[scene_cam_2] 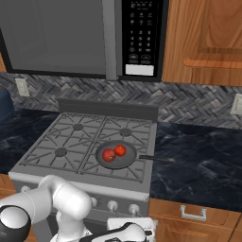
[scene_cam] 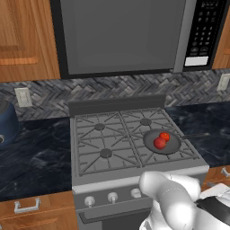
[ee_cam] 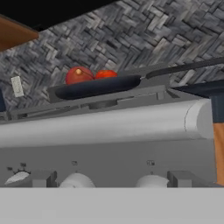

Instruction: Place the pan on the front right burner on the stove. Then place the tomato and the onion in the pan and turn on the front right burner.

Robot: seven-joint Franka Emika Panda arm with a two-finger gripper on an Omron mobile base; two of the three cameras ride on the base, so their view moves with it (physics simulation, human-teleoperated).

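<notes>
The dark grey pan [scene_cam: 173,146] [scene_cam_2: 130,158] [ee_cam: 96,86] sits on the grate over the front right burner of the stove [scene_cam: 134,173] [scene_cam_2: 28,172], its handle pointing right. The burner cap is hidden under the pan. Two round red things lie in the pan, touching. The brighter orange-red one looks like the tomato [scene_cam: 165,136] [scene_cam_2: 120,150] [ee_cam: 105,74]. The darker one with a pale tip looks like the onion [scene_cam: 159,143] [scene_cam_2: 109,155] [ee_cam: 79,75]. My gripper [scene_cam_2: 127,231] hangs low in front of the stove's knob panel, open and holding nothing.
Round silver knobs [scene_cam: 112,196] [scene_cam_2: 133,208] [ee_cam: 151,180] line the stove front, close ahead in the hand view. Dark marble counter [scene_cam: 36,157] [scene_cam_2: 203,165] flanks the stove. A microwave [scene_cam: 121,36] hangs above. A blue appliance [scene_cam: 6,123] stands at the far left.
</notes>
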